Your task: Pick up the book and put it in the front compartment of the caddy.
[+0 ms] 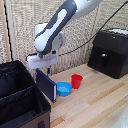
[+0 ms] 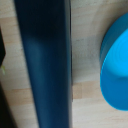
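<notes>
The book point(image 1: 46, 85) is a thin dark blue hardcover standing upright on edge just off the caddy's point(image 1: 20, 80) side on the exterior view's right. My gripper point(image 1: 44, 70) is at the book's top edge and is wide open. The black fabric caddy has a divider; the front compartment point(image 1: 22, 97) is the nearer section, with a small round grey fitting low on its corner. In the wrist view the book point(image 2: 45, 65) fills a blurred dark blue band through the picture. My fingers do not show there.
A round blue bowl point(image 1: 63, 89) point(image 2: 117, 65) sits on the wooden table right beside the book, with a red cup point(image 1: 76, 80) behind it. A glossy black boxy appliance point(image 1: 110, 52) stands at the exterior view's right, against a woven screen.
</notes>
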You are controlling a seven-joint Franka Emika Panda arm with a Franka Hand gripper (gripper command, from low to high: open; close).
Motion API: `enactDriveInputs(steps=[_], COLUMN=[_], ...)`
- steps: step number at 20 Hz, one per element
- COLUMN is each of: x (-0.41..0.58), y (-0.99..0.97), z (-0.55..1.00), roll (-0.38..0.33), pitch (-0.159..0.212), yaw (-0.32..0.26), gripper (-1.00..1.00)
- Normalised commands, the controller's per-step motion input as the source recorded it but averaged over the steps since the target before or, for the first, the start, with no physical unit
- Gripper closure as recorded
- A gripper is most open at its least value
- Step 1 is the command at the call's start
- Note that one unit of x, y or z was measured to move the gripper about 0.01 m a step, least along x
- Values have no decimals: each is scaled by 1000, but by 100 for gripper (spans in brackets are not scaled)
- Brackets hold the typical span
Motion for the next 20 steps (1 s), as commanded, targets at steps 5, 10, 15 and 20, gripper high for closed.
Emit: enactDriveInputs(steps=[5, 10, 15, 20], x=[41, 3, 14, 24], y=[85, 122, 52, 0], z=[-93, -85, -81, 0], roll=[-122, -46, -55, -30], pitch=[59, 48, -12, -78], yaw=[175, 14, 0, 0], gripper=[100, 100, 100, 100])
